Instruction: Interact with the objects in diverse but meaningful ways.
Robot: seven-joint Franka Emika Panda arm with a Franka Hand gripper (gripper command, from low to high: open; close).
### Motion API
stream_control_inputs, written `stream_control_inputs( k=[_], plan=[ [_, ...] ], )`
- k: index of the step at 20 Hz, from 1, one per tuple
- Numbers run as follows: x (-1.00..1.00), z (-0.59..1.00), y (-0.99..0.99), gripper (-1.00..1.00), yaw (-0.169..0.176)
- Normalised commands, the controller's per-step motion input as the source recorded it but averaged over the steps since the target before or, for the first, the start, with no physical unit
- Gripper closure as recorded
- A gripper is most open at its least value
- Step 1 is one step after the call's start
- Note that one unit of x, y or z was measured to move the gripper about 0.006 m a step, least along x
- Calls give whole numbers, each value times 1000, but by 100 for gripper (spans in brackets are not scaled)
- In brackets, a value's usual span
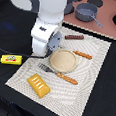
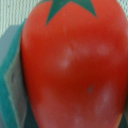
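Your jaws [image 2: 65, 70] seem to be holding the red round tomato [image 2: 72, 67]. In the wrist view it fills almost the whole picture, so it sits right up against the camera. A grey-green part of the jaws shows along one side of it, touching it. You cannot see the other side, so the grip is my best guess.

The tomato is smooth and shiny red, with a dark green star of leaves on top. It looks hard and round, so I think it could slip if the squeeze is light.

In the exterior view, the white arm [image 1: 46, 30] leans over the far left part of the striped placemat [image 1: 93, 72] and hides the tomato. The round tan plate [image 1: 62, 59] lies just beside the arm, maybe ready for the tomato.

The orange ridged bread block [image 1: 38, 85] rests at the near left of the placemat. The yellow labelled bar [image 1: 10, 59] lies off the mat, on the dark worktop [image 1: 102, 105]. The thin brown stick [image 1: 74, 37] is at the far edge. The grey long-handled pot [image 1: 86, 13] stands far away.
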Motion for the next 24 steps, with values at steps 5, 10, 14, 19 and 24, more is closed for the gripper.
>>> stream_control_inputs(
  k=[5, 10, 14, 19, 24],
  plan=[
    [-354, -93, 0, -100, 5],
    [-222, 678, 0, -100, -16],
    [149, 1000, -111, -100, -65],
    [341, 843, -507, -100, -30],
    [436, 494, -734, -100, -29]
  ],
)
